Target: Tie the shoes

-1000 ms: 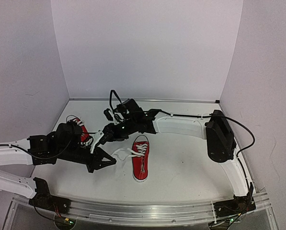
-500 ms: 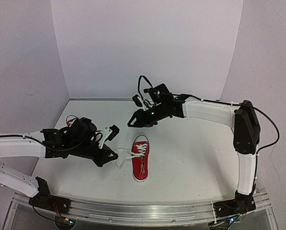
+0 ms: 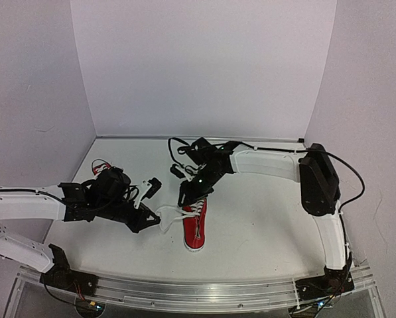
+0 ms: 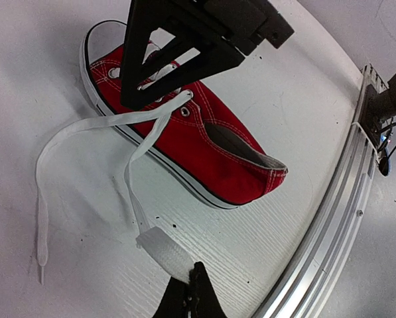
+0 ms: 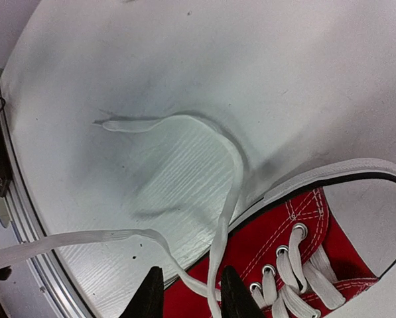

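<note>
**Asker:** What are your claws doing right now?

**Me:** My left claw (image 4: 188, 290) is pinching the end of one lace (image 4: 159, 246). It is closed tight on it and holding it low over the table (image 3: 264, 218). My right claw (image 5: 192, 295) is hanging open just above the front of the shoe (image 4: 211, 132). A second strand (image 5: 223, 225) is running between its two fingers, not yet gripped.

**Asker:** Where is the shoe lying from each claw?

**Me:** It is sitting just to the right of my left claw, near but apart, joined to it only by the lace I am holding. Its eyelets and toe cap are lying right under my right claw. Its long axis is running away from me, toe far and heel near, so the lace in my left claw is stretching sideways across that axis. The other shoe (image 3: 99, 165) is lying beyond my left arm, well apart from this one and half hidden.

**Asker:** Which claw is nearer?

**Me:** The right one. I am seeing no knot, so I am judging that the right claw should close on the loose strand. It would then pull off to its own right, opposite my left claw.
</note>
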`<action>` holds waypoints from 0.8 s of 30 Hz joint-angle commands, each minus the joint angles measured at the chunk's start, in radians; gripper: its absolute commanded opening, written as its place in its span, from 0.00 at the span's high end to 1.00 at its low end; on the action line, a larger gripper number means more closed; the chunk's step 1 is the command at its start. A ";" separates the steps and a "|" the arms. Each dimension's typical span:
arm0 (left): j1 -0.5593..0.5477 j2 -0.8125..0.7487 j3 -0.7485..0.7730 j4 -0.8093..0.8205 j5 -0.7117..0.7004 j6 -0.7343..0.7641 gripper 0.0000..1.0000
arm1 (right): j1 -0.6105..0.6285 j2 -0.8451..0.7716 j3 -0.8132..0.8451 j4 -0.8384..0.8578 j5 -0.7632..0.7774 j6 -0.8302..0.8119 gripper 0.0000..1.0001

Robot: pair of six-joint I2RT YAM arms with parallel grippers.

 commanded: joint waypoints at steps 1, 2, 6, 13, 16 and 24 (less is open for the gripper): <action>0.003 -0.033 -0.015 0.064 0.014 0.009 1.00 | 0.014 0.055 0.072 -0.084 0.068 -0.050 0.74; 0.003 -0.033 -0.018 0.069 0.013 0.007 1.00 | 0.017 0.061 0.074 -0.088 0.070 -0.053 0.75; 0.003 -0.027 -0.019 0.076 0.004 0.007 1.00 | 0.024 0.072 0.076 -0.094 0.082 -0.061 0.73; 0.003 -0.026 -0.005 0.085 -0.032 0.004 1.00 | 0.036 0.100 0.089 -0.116 0.093 -0.083 0.76; 0.010 -0.029 0.001 0.090 -0.055 -0.008 1.00 | 0.042 0.096 0.087 -0.121 0.082 -0.098 0.82; 0.075 0.030 0.015 0.154 -0.090 -0.115 1.00 | 0.042 0.027 0.069 -0.122 0.085 -0.106 1.00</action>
